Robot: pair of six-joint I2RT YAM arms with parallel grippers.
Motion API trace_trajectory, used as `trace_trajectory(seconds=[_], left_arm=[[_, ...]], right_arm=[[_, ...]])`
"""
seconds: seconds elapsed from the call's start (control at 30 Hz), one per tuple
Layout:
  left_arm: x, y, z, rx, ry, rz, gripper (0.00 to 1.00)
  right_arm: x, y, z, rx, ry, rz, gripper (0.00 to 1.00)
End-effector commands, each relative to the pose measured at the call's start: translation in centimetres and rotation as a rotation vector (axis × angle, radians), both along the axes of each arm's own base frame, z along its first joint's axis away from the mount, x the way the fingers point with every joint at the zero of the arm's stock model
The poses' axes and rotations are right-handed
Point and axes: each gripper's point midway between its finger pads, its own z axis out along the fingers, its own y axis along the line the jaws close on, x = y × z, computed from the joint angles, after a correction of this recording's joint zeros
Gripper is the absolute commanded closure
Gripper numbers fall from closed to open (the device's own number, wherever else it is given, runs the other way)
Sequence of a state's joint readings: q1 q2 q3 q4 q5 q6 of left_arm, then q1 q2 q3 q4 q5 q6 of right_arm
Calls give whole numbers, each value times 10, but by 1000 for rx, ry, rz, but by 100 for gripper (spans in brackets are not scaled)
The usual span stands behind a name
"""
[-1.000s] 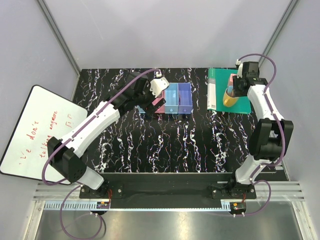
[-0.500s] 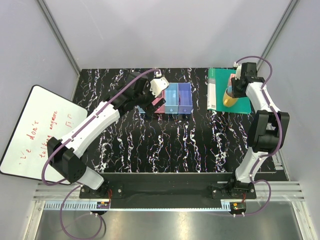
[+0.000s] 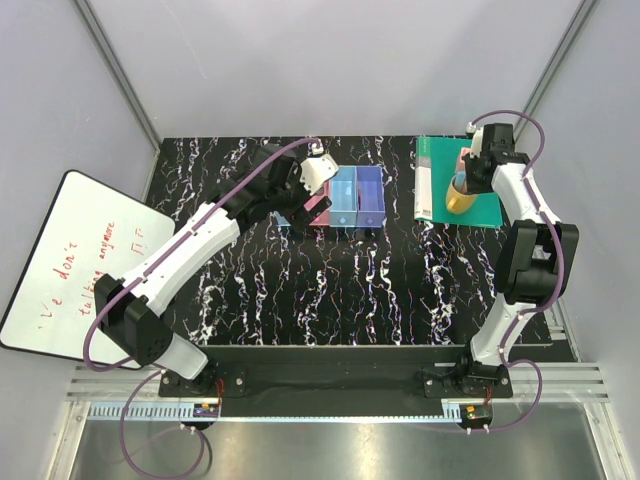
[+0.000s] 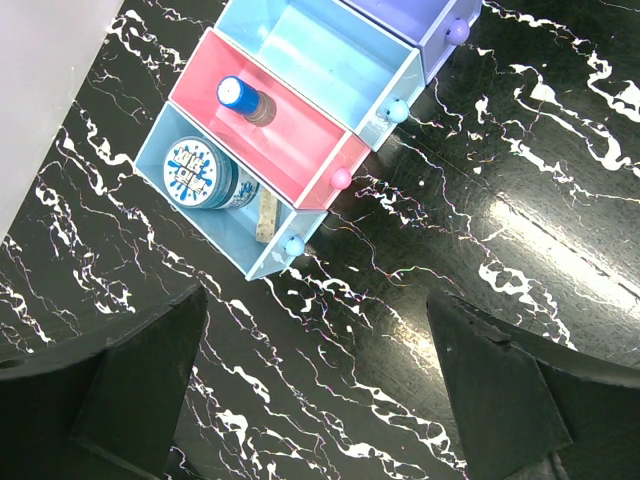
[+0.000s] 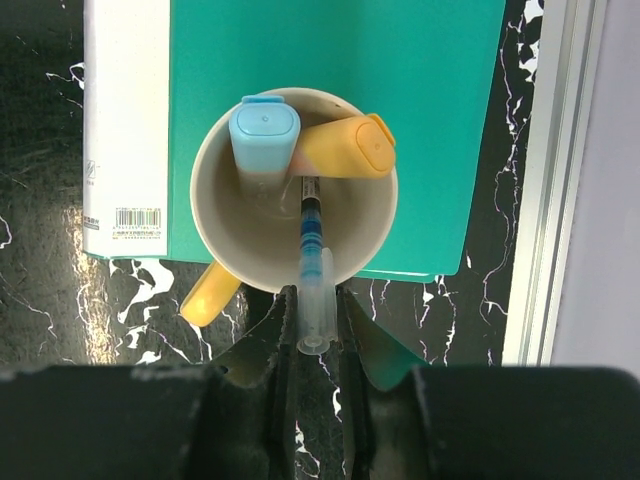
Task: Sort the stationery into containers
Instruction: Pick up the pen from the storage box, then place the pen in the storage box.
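Clamping the clear pen (image 5: 312,235) by its upper end, the right gripper (image 5: 315,320) could tip the mug (image 5: 208,210) off the green book (image 5: 400,100) at the far right corner of the bench (image 3: 400,290) if the pen snags the blue marker (image 5: 264,125) or orange marker (image 5: 350,145). The left gripper (image 4: 315,350) hangs released above the bins (image 4: 300,160) near the far edge. The pen's tip hides inside the mug

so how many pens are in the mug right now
3. A blue-capped marker at the far-left rim of the mug, an orange marker leaning beside it, and a clear pen at the near rim, between the right fingers. Others may be hidden inside.
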State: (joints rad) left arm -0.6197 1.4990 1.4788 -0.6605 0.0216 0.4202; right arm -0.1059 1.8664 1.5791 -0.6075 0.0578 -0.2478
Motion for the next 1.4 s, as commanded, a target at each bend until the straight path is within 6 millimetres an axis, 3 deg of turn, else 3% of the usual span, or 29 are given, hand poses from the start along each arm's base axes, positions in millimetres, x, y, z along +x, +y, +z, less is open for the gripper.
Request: trace_trajectory(seconds=[0.0,0.13,0.3,0.5,0.6,0.77,1.03,1.13,1.17,1.2,1.23,1.27,1.3,1.37], left_arm=[[2,-1,19,-23,-49,3,1],[0,-1,17,-21,-45,1,1],[-5,0,20,-23,-53,0,1],[-15,8,18,-25,-51,2,1],[-21,12,19,-29,-56,2,1],[-23,23,22,-3,-86,28,1],[-27,26,10,10,-64,29,1],[-28,26,8,12,-59,26,1],[-28,26,7,13,-58,26,1],[-27,27,7,17,-59,26,1],[-27,27,6,20,-59,26,1],[-28,27,4,24,-53,25,1],[-28,27,3,25,-54,26,1],[-27,28,0,33,-50,24,1]], right_arm=[[10,2,63,5,-151,2,99],[-2,10,115,24,-248,26,99],[-16,24,160,45,-307,113,99],[-38,35,191,46,-326,187,99],[-46,51,210,72,-362,273,97],[-54,79,210,161,-290,404,97],[-72,155,159,280,-10,679,100],[-67,174,140,276,62,740,100],[-62,177,146,262,46,766,100],[-60,181,128,278,119,770,100],[-57,186,125,279,134,779,100],[-48,190,139,272,87,794,100],[-44,192,119,289,158,788,100],[-35,199,126,272,126,810,100]])
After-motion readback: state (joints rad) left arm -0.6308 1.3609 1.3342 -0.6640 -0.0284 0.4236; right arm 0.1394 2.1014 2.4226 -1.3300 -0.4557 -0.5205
